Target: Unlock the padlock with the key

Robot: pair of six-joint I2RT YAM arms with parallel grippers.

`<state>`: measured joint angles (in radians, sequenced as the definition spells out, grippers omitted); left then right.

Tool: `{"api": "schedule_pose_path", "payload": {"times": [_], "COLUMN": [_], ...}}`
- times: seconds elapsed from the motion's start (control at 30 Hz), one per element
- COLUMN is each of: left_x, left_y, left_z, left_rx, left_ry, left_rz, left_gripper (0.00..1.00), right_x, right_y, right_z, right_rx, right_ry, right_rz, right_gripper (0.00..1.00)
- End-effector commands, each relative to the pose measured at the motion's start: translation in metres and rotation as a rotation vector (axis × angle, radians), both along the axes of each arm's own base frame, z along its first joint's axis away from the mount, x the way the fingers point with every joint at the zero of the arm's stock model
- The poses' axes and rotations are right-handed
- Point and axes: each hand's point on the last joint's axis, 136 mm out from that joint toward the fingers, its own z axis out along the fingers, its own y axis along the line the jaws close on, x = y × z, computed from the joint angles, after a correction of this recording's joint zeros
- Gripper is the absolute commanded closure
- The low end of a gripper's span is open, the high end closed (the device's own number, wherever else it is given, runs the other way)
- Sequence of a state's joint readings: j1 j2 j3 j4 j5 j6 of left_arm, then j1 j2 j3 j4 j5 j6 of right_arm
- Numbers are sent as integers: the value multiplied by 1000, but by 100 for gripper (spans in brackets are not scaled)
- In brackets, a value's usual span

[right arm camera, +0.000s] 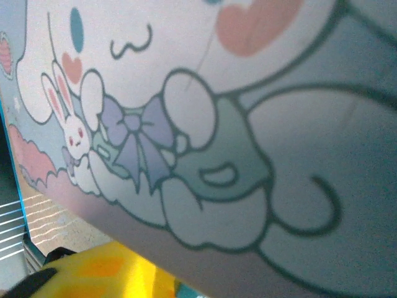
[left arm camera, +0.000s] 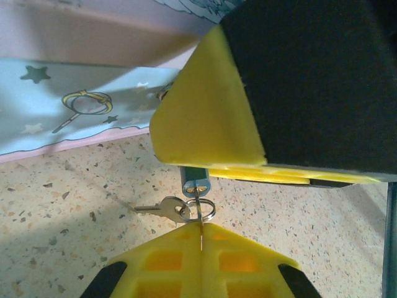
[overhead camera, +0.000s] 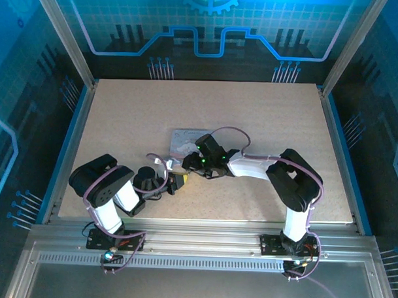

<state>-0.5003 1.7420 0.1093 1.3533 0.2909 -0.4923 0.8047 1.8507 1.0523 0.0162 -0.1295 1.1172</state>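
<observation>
**A:** Where is the lock?

**B:** The lock [left arm camera: 195, 180] is just below the middle of the left wrist view, low over the surface [left arm camera: 56, 205]. Its bluish body pokes out from under the right fingers [left arm camera: 205, 112], which take up the upper right of that frame.

**A:** And the key?

**B:** The key [left arm camera: 201, 231] is the thin sliver rising from the bottom centre toward the lock's lower end. The left fingers [left arm camera: 173, 257] are pressed together on it, edge-on and in line with the lock. I judge that is so it can be pushed home or twisted. I can't tell whether its tip is inside.

**A:** What hangs off it?

**B:** A ring [left arm camera: 208, 212] and a spare key [left arm camera: 162, 208], which lies flat to the left, loose and clear of the grip.

**A:** Do the right fingers have the lock?

**B:** I can't tell. One broad yellow pad covers it and a second yellow edge shows just to its right, but the gap is hidden. They look placed to brace the lock against a turn.

**A:** And around that?

**B:** The tin [left arm camera: 74, 105] lies in the upper left, just behind the lock. In the top view both arms meet at its lower edge, mid-frame.
</observation>
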Motion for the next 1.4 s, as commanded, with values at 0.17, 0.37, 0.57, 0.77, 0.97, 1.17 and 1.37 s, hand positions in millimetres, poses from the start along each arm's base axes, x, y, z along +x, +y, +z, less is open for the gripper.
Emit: {"api": "schedule_pose_path", "payload": {"times": [0.17,0.37,0.57,0.77,0.97,1.17,1.37], "left_x": [-2,0,0,0,4,2,-8], "left_y": [-1,0,-1,-12,-13,-14,-10], "left_z": [10,11,6,14,23,30,41], "left_rx": [-8,14,144,456,729,697,608], "left_ry": [-54,-77,-108,-213,-356,-373,-367], "left_rz": [-12,-9,-3,-37,-26,22,39], "left_gripper": [100,100,100,100,100,100,57], "right_x": [-10,-11,-12,-13,-13,-15,-14], "right_y": [-8,-15,-26,-29,-25,-27,-32], "right_z": [-26,-20,-17,-15,-11,-11,-14], "right_rx": [-84,-124,-207,-227,-188,-177,-158], "right_ry": [65,43,34,47,76,80,88], "right_rz": [-11,-6,-9,-11,-13,-18,-36], "right_gripper": [83,100,100,100,100,100,100]}}
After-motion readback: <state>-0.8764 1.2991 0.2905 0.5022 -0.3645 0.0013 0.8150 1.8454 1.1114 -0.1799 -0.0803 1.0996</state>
